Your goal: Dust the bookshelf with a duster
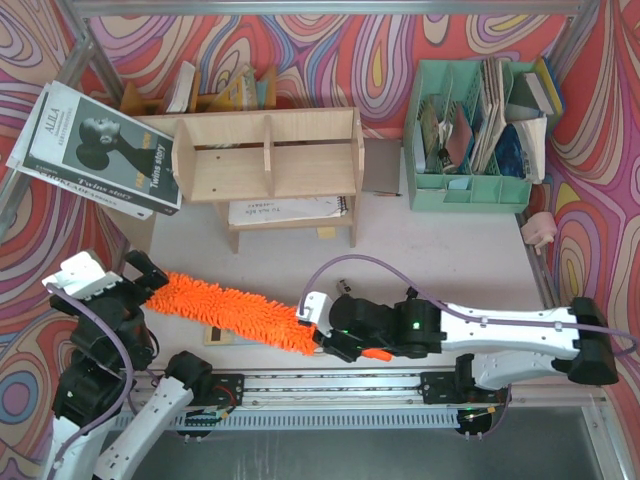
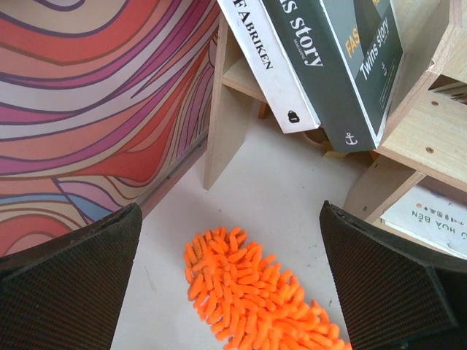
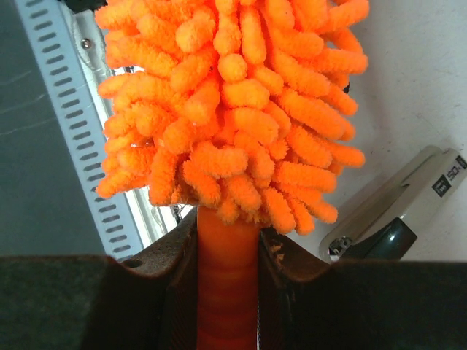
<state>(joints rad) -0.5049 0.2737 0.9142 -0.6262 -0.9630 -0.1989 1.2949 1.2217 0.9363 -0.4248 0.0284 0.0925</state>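
Two white-and-black jointed arms with lilac cables.
The left arm (image 1: 95, 340) and right arm (image 1: 510, 335) pair glossy white shells with matte black joints. A thin lilac cable (image 1: 372, 262) trails along each, a green light (image 1: 413, 325) glows on the right wrist, and the left gripper (image 2: 230, 284) has grid-textured black pads (image 2: 66, 292).

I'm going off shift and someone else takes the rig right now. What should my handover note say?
Hands: right hand shut on the handle of the duster; left hand open, holding nothing, over the duster's fluffy tip.
Things: the duster stretches across the table in front of the bookshelf, not touching it.
Done: duster gripped.
Left: carry it to the bookshelf and wipe its top and three compartments.
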